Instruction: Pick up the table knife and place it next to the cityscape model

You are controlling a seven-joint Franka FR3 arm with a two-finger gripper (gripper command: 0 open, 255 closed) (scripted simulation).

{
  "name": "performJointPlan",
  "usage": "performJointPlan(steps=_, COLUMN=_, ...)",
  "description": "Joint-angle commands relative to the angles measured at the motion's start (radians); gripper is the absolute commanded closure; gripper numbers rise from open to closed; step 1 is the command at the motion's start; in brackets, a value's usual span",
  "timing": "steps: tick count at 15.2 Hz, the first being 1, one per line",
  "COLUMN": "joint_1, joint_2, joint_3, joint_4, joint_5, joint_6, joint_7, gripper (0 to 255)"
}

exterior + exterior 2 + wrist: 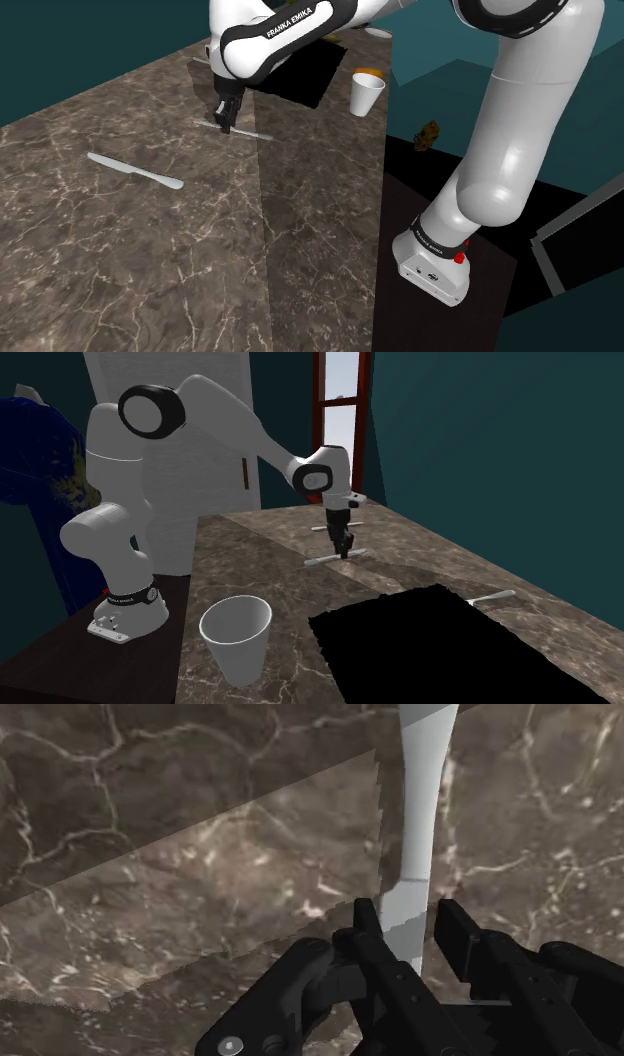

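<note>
Wrist view: slim pale-grey table knife (420,814) between the parted pincer (409,920).

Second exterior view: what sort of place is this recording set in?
Likely a kitchen or dining area in a house: a long dark marble-look counter with a knife and a white cup on it, and a red-framed window in a teal wall behind.

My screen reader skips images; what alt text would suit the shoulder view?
A white robot arm reaches its black hand down to a pale grey table knife lying flat on a brown marbled tabletop. A second matching knife lies toward the view's left, a white tapered cup farther back.
</note>
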Motion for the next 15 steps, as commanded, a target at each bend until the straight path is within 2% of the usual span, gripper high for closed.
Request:
performJointPlan(steps=1, joint_1=-0.007, joint_2=0.008, joint_3=-0.010, joint_4=-0.003, joint_5=-0.004, joint_6=0.001, joint_7=0.001, gripper=255)
performJointPlan(steps=6, joint_1=-0.009, joint_2=0.008, joint_3=-0.011, joint_4=-0.004, joint_5=-0.004, joint_6=0.002, joint_7=-0.001, gripper=255)
performJointPlan(steps=15, joint_1=-0.015, joint_2=-0.052, joint_3=-0.002, joint_4=0.040, joint_5=0.019, joint_6=-0.101, joint_7=-0.018, gripper=255)
